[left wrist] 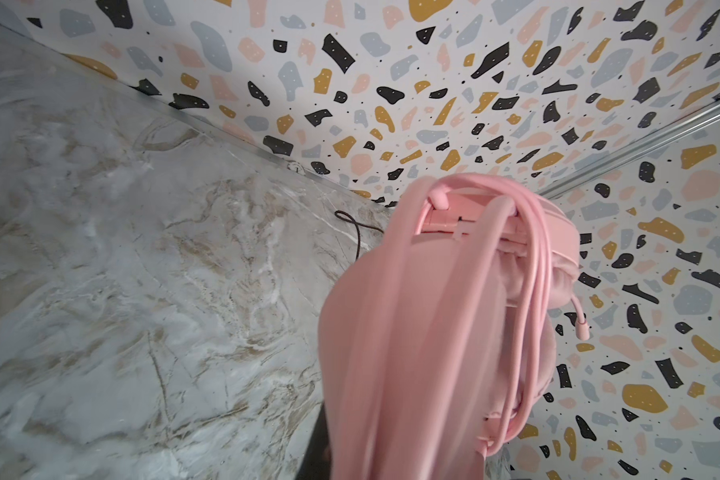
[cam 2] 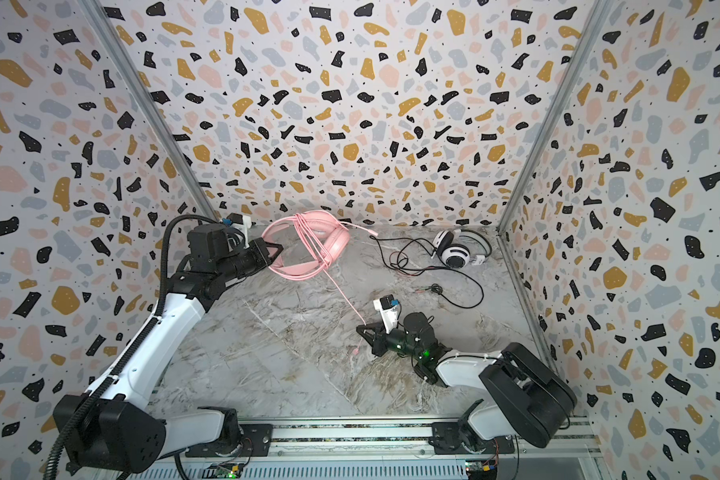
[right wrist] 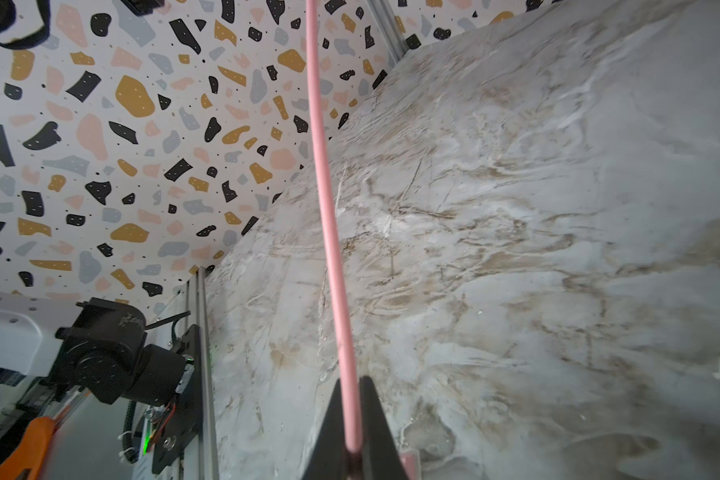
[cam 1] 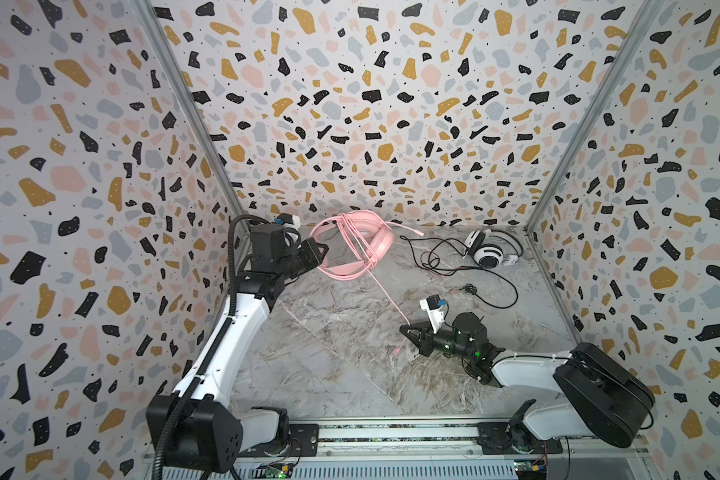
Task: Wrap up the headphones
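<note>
Cord point(right wrist: 329, 208) in right gripper point(right wrist: 353, 384) (taut)

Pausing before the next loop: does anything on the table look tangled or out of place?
Nothing damaged. The white-and-black headset at the back right lies unwrapped, its black cords sprawled loose across the table. The pink cord runs taut from the pink headset to the right gripper.

In the left wrist view the pink headset point(left wrist: 412, 332) blurs, runs out of frame and hides my left claw point(cam 1: 324, 249). Its pink cord point(right wrist: 329, 208) leaves the right wrist frame too; beyond my right claw point(right wrist: 352, 386) its end is too small to read.
</note>
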{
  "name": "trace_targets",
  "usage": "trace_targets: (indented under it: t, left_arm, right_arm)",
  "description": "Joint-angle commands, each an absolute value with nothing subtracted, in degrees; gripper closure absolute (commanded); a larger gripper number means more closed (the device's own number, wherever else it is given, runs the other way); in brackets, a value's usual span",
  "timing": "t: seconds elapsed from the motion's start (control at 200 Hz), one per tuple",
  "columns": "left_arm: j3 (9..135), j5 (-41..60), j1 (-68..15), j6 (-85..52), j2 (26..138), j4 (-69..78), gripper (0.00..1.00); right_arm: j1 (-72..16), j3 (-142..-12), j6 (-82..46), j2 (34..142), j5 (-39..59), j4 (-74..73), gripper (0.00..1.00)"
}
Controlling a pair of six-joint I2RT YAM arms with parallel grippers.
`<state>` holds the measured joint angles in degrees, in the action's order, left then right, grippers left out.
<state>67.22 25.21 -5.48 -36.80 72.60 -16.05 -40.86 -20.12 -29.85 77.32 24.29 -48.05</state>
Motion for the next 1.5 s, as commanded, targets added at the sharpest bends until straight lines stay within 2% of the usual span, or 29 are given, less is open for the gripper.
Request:
trace_targets:
  t: [0.0, 0.34, 0.636, 0.896, 1.121, 1.497]
  left_arm:
    - [67.8, 22.6, -3.9, -34.6, 70.6, -8.6, 1.00]
    - [65.9, 9.2, -3.9, -30.5, 69.1, -15.7, 1.00]
    - [60.1, -1.7, -5.0, -24.7, 66.6, -20.5, 1.00]
    - [56.6, -15.0, -15.0, -20.5, 67.7, -22.2, 1.00]
    - [58.9, -23.6, -23.2, -18.1, 73.2, -26.4, 1.00]
    - [59.8, -17.3, -28.2, -14.3, 80.5, -27.4, 1.00]
  right_arm:
    - [-41.8, -22.3, -24.4, 72.4, 19.8, -33.8, 1.00]
    - [-45.6, -29.7, -18.5, 60.1, 9.8, -14.0, 1.00]
    - [-45.6, -36.2, -13.9, 58.2, 4.8, -5.2, 1.00]
    - [-45.9, -43.0, -10.3, 59.0, 2.4, 0.3, 1.00]
    - [-47.2, -52.4, -4.5, 63.4, -2.4, 7.7, 1.00]
    - [-55.0, -69.2, 7.1, 74.2, -14.8, 14.3, 1.00]
